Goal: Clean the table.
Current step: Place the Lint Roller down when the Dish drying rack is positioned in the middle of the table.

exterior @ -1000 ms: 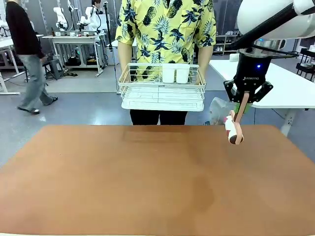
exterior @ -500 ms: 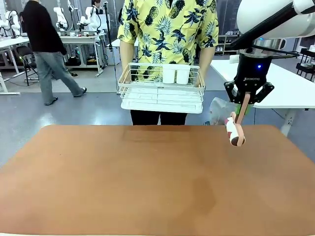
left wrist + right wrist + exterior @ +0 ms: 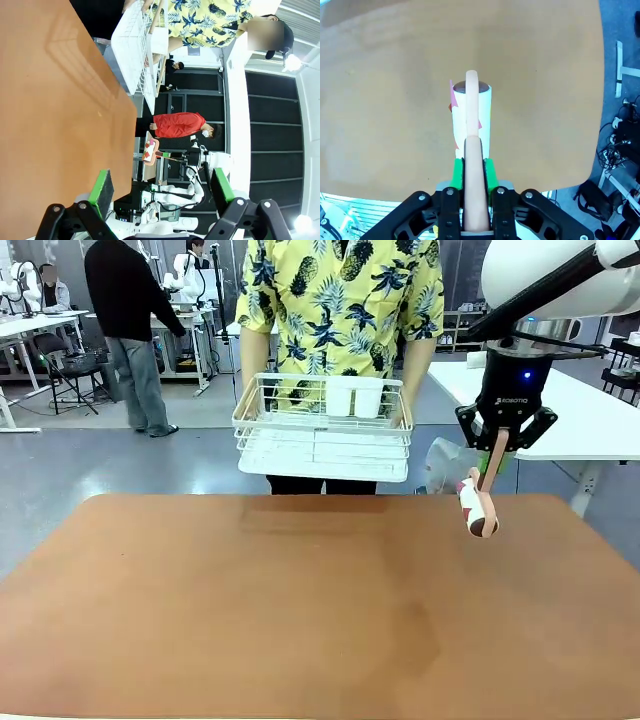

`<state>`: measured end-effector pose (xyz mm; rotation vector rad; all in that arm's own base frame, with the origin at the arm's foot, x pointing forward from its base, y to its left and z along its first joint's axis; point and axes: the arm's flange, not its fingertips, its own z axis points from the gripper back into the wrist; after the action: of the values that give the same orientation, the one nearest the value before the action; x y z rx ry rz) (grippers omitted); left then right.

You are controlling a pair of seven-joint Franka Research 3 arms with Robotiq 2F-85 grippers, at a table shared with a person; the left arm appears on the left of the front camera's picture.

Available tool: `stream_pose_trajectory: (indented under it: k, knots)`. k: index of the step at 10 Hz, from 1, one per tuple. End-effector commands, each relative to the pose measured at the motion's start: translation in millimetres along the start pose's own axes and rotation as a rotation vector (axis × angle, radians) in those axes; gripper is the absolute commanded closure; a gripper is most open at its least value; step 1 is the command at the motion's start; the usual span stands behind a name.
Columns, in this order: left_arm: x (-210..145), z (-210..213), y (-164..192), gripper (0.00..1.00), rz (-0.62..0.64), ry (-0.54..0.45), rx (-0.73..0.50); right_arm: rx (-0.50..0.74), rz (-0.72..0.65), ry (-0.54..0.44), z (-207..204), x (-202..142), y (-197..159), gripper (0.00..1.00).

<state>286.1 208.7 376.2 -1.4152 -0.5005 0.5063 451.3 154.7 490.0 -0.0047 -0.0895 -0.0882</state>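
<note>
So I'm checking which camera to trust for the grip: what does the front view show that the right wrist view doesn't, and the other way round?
Front view alone: the person holding the white dish rack with two white cups, and the right claw hanging above the table's far right corner. Right wrist view alone: the green pads pressed on the lint roller's pink handle from both sides. Both show the lint roller held by its handle over the brown table.

Table (image 3: 300,610): large reddish-brown matte tabletop, rounded corners, lying flat and level, spanning nearly full front view. Surface bare, faint darker patches near centre. Left wrist view shows far edge; right wrist view shows one rounded corner.
</note>
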Motion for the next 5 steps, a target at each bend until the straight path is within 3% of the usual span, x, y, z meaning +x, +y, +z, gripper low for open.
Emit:
stream_pose_trajectory:
  k: [1, 5]
  knots:
    - [-2.2, 4.1, -0.9, 0.00, -0.022, 0.011, -0.006, -0.003, -0.010, -0.002, 5.1, -1.7, 1.1, 0.79]
    - [-2.2, 4.1, -0.9, 0.00, -0.022, 0.011, -0.006, -0.003, -0.010, -0.002, 5.1, -1.7, 1.1, 0.79]
